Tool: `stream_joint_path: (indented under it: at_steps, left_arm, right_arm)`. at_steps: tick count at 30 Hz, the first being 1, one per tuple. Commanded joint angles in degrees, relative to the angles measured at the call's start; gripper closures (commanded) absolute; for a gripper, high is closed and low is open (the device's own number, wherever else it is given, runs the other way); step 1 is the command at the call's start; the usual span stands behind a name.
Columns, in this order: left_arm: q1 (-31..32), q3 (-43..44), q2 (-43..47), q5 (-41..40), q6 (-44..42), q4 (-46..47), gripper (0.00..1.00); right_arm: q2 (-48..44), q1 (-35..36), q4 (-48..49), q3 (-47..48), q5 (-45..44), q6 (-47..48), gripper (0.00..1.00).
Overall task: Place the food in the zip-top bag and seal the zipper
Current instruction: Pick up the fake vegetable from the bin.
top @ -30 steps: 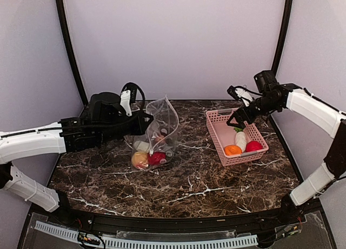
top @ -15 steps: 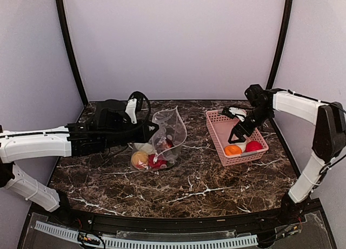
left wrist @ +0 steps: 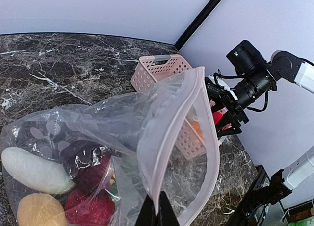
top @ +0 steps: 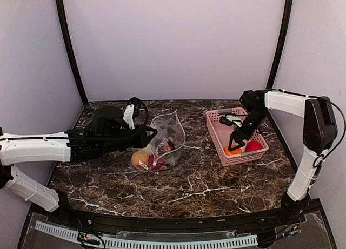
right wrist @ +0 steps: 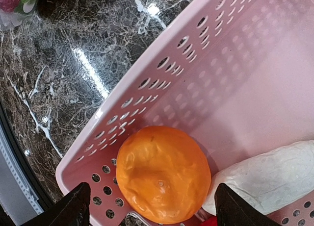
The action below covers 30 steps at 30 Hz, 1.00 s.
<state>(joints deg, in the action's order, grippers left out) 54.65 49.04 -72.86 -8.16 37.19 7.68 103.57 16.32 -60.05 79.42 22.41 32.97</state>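
The clear zip-top bag [top: 166, 136] stands on the table with its mouth open toward the right. My left gripper [left wrist: 156, 207] is shut on the bag's pinkish zipper strip [left wrist: 169, 133] and holds the mouth up. In the bag lie a white oblong piece [left wrist: 34, 170], a yellowish-tan ball [left wrist: 37, 211], a red ball [left wrist: 88, 206] and a dark maroon one [left wrist: 91, 162]. My right gripper [right wrist: 157, 209] is open, low inside the pink basket [right wrist: 235, 79], with its fingers on either side of the orange fruit [right wrist: 162, 173]. A white oblong piece [right wrist: 265, 177] lies beside the orange.
The pink basket [top: 216, 131] stands at the right of the marble table and also holds a red ball [top: 253, 146]. The right arm [top: 281, 100] reaches in from the right wall. Black frame posts stand at the back corners.
My right gripper has dropped from above the basket down into it, over the orange fruit. The left arm has shifted slightly and the bag mouth stands wider open.
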Motion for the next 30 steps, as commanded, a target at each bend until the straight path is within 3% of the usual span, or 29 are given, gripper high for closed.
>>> stream_joint_path:
  at_steps: [1,22,30]
  left_arm:
    - [0.09,-1.11,2.07,-0.35,0.56,1.90,0.99]
    - [0.06,0.78,-1.27,0.48,0.84,2.65,0.99]
    - [0.02,1.03,-1.74,0.44,0.96,2.70,0.99]
  right_arm:
    - [1.48,-0.31,-2.33,1.69,1.95,1.06,0.16]
    - [6.38,0.02,1.84,-0.16,-1.89,-0.48,0.15]
    - [6.69,0.01,3.70,-0.49,-4.24,-1.23,0.35]
